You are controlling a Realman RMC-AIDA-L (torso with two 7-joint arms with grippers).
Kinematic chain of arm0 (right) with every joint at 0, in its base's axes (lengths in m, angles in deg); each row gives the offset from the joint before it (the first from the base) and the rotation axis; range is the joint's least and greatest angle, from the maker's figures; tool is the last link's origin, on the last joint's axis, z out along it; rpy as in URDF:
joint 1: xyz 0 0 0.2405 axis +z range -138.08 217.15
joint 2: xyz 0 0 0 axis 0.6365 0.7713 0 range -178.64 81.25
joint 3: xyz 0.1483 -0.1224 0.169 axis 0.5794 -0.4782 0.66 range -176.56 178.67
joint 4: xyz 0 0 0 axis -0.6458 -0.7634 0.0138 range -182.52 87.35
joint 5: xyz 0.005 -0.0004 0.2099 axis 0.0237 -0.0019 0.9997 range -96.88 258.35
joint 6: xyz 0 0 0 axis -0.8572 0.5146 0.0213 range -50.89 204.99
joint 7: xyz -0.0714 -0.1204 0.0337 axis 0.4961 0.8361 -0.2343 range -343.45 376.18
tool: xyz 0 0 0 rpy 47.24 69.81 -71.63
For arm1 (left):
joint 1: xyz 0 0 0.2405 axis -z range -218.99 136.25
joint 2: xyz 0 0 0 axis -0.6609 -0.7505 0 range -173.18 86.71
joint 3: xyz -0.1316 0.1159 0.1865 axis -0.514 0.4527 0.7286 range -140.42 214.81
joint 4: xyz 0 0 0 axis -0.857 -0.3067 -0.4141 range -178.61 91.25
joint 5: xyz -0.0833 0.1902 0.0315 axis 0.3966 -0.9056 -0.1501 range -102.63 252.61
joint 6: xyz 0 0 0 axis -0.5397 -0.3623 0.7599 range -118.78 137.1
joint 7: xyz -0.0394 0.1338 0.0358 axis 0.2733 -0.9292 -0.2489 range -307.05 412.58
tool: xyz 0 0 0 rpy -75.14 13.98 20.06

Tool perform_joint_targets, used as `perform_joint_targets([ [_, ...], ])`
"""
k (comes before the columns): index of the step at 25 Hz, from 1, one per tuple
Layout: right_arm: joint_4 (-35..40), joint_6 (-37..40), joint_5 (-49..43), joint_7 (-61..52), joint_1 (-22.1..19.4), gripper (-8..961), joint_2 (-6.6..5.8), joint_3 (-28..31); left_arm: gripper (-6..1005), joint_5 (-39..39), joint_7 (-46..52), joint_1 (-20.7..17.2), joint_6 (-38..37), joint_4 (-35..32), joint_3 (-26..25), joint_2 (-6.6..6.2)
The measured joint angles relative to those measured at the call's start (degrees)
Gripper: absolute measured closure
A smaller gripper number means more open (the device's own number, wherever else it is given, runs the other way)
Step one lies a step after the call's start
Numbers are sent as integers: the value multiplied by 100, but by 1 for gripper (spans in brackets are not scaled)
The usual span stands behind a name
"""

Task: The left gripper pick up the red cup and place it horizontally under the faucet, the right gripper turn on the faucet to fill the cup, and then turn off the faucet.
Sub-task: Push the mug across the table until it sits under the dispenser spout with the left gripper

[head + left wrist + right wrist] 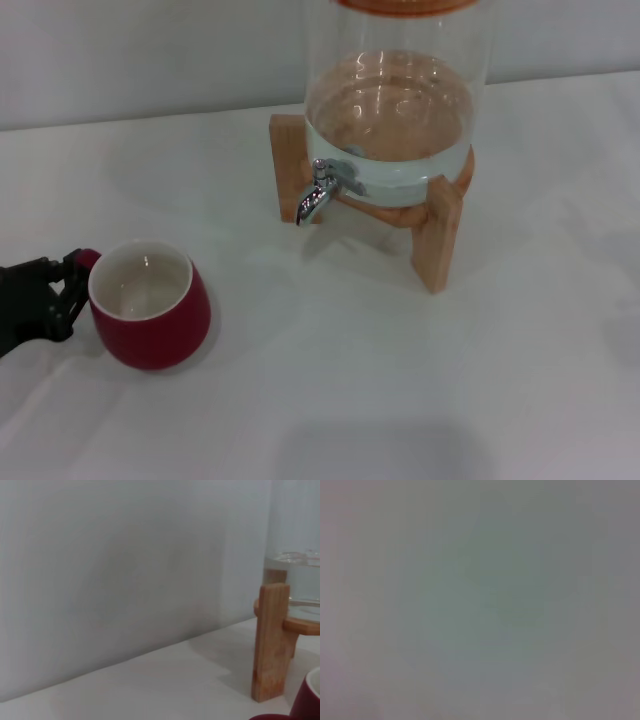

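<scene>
The red cup [150,315] stands upright on the white table, mouth up, cream inside showing. My left gripper [70,293] is at the cup's left side, right against it where the small handle [86,258] sticks out. The faucet [320,190] points down from the front of the clear glass jar [395,90], up and to the right of the cup, with nothing under its spout. A bit of the cup's rim shows in the left wrist view [306,704]. The right gripper is out of view, and the right wrist view shows only plain grey.
The jar holds water and rests on a wooden stand [435,235] whose legs stand on the white table [330,380]. One stand leg [270,640] shows close in the left wrist view. A pale wall runs behind the table.
</scene>
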Motion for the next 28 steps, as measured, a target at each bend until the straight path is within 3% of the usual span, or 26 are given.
perform_joint_targets([
  [20,0,-176,0,6,4,231,53,0,869,5,-323,1198,-584,1082,15,5],
  [28,0,-257,0,7,12,231,56,-9,869,6,-377,1433,-603,1317,23,12],
])
